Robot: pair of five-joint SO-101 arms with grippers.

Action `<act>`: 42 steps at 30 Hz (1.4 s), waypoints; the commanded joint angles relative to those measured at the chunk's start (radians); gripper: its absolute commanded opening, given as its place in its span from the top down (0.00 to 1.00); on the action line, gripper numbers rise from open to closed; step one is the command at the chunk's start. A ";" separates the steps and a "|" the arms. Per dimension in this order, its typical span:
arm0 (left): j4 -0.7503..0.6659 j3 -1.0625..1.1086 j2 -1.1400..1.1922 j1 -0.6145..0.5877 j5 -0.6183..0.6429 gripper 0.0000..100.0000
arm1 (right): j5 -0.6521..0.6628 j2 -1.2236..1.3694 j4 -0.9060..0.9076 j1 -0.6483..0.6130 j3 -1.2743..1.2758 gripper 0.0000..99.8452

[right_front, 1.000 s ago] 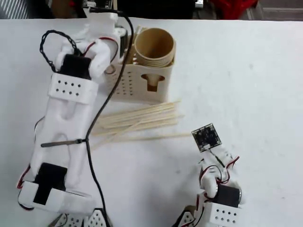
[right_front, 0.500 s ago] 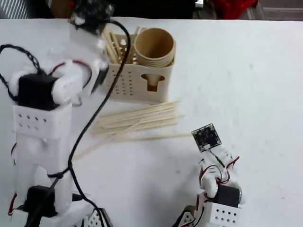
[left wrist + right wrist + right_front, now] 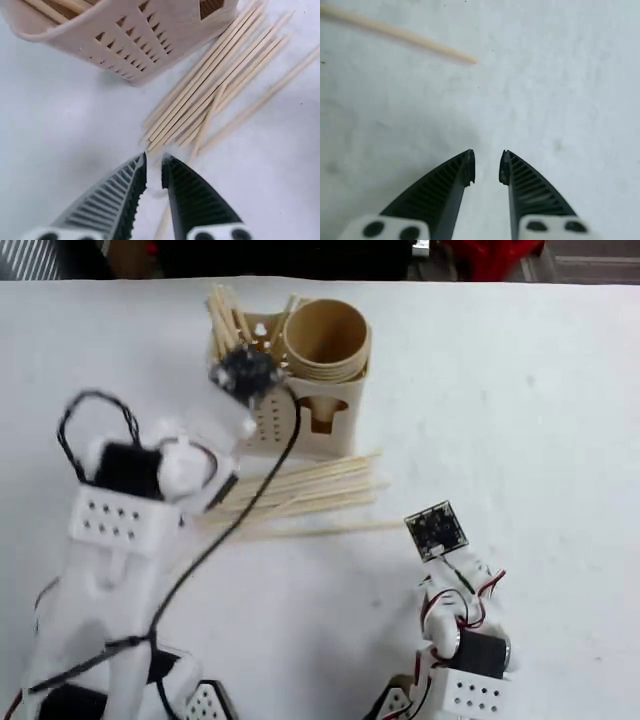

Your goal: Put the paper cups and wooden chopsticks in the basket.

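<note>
Wooden chopsticks lie fanned on the table just beside the basket, which I see holds stacked paper cups and more sticks. My left gripper hangs at the pile's end, fingers narrowly parted and empty. My right gripper is likewise narrow, over the table.

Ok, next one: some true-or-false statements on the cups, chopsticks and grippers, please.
1. The paper cups sit stacked in the basket. True.
2. Every chopstick is in the basket. False: a loose pile lies on the table in front of it.
3. The basket also holds upright chopsticks, beside the cups. True.
4. The left gripper grips a chopstick. False: its jaws hold nothing, near the pile's end.
5. The right gripper hangs over the basket. False: it is above the table.
</note>
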 commanded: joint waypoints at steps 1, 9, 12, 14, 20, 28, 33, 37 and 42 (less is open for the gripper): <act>-0.195 0.264 -0.076 0.022 -0.031 0.89 | 0.009 -0.010 -0.012 0.004 0.008 0.90; -0.232 0.308 0.074 0.124 -0.040 0.89 | 0.009 -0.010 -0.012 0.004 0.008 0.90; -0.233 0.305 0.124 0.160 -0.040 0.89 | 0.009 -0.010 -0.012 0.004 0.008 0.90; -0.241 0.305 0.125 0.163 -0.040 0.89 | 0.009 -0.010 -0.012 0.005 0.008 0.90; -0.324 0.318 0.136 0.219 -0.040 0.88 | 0.009 -0.010 -0.012 0.005 0.008 0.90; -0.493 0.359 0.254 0.196 -0.146 0.88 | 0.009 -0.010 -0.012 0.005 0.008 0.90; -0.529 0.308 0.429 0.189 -0.144 0.85 | 0.009 -0.010 -0.012 0.005 0.008 0.90; -0.529 0.242 0.565 0.186 -0.144 0.85 | 0.009 -0.010 -0.012 0.005 0.008 0.90; -0.489 0.153 0.668 0.171 -0.144 0.87 | 0.009 -0.010 -0.012 0.005 0.008 0.90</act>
